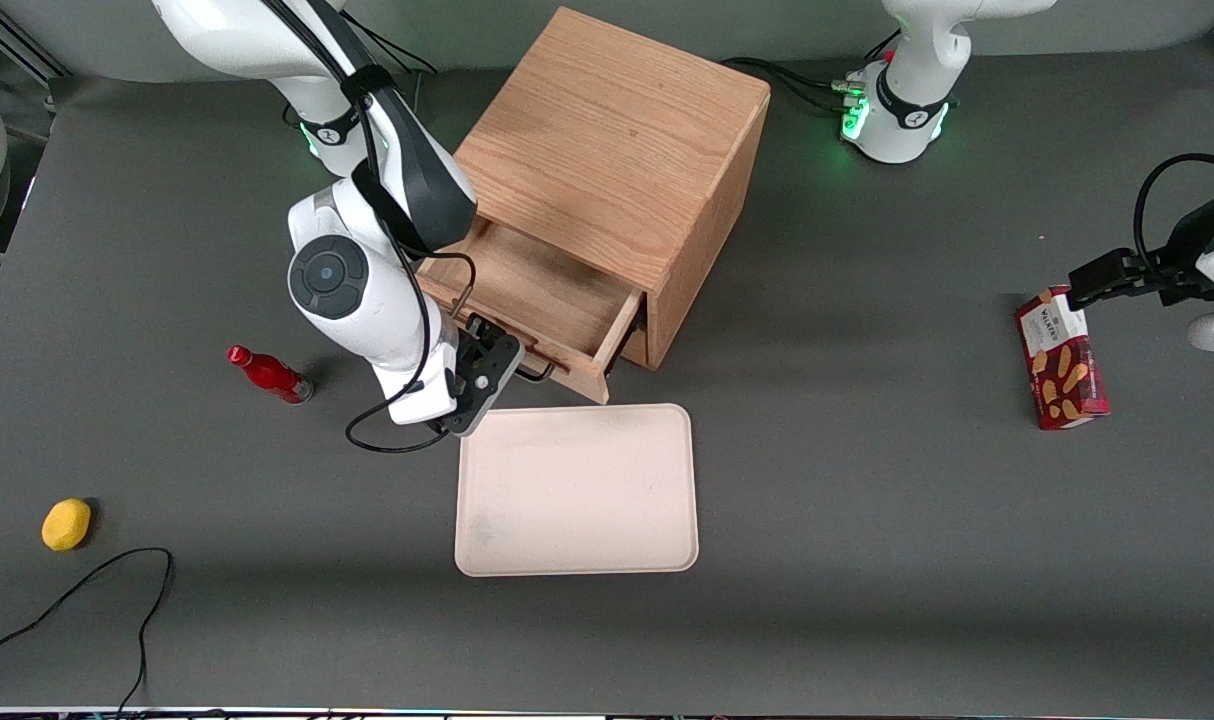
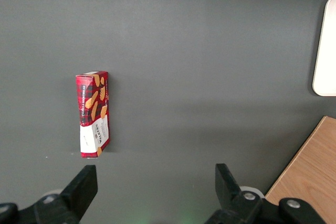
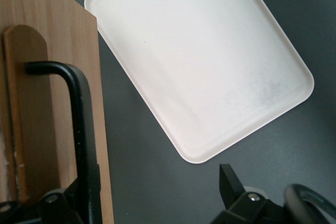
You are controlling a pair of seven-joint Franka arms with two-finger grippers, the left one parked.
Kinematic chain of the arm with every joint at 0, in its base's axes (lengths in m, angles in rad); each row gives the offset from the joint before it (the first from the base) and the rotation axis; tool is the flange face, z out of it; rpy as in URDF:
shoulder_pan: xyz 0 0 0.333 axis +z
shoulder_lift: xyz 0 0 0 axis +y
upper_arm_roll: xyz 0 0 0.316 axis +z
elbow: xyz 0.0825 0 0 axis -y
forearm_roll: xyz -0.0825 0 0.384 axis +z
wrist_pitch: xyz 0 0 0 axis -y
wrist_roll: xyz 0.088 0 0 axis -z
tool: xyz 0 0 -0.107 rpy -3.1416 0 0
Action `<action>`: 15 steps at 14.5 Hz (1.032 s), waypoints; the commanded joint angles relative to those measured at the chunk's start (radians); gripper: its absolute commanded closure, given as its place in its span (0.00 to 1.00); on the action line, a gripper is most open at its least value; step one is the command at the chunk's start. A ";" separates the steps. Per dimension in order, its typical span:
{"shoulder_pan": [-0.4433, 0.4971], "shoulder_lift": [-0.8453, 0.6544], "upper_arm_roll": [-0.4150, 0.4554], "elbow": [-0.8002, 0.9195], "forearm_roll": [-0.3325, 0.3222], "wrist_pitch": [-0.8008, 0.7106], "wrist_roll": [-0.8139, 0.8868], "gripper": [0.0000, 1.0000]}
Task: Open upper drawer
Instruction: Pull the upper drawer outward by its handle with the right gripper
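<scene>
Landmark: the oak cabinet [image 1: 622, 150], standing on the grey table [image 1: 867, 520].

- Upper drawer [image 1: 542, 290] was pulled partway out of the cabinet's front, toward the front camera. Its shallow box was open on top, oak-grain floor bare, side wall showing at the corner nearest the cabinet's side panel.
- Drawer front edge sat just short of the cream tray [image 1: 577, 490]; only a narrow strip of table lay between them. The tray lay flat in front of the cabinet, nearer the camera.
- Gripper [image 1: 489, 372] was at the drawer front, above that strip, by the tray's corner toward the working arm's end. In the right wrist view the black wire handle [image 3: 79, 124] ran down between the gripper [image 3: 142, 203] fingers; the fingers [image 3: 231, 184] were spread, one well clear of the bar, the other close to it, contact unclear.
- Handle: black bar bent at a right angle into an oak backing strip on the drawer front.
- Open table beside the cabinet toward the parked arm's end, out to a red biscuit box [image 1: 1061, 360] lying flat well apart from the cabinet.
- Toward the working arm's end: red bottle [image 1: 269, 374] lying on its side near the arm, and a yellow lemon-like object [image 1: 66, 524] much farther out, nearer the camera, next to a loose black cable [image 1: 117, 590].
</scene>
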 commanded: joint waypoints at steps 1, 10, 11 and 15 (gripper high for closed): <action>-0.024 0.026 0.001 0.043 0.010 -0.009 -0.036 0.00; -0.061 0.063 0.001 0.117 0.013 -0.055 -0.040 0.00; -0.064 0.069 0.001 0.128 0.013 -0.064 -0.042 0.00; -0.075 0.085 0.003 0.146 0.013 -0.069 -0.042 0.00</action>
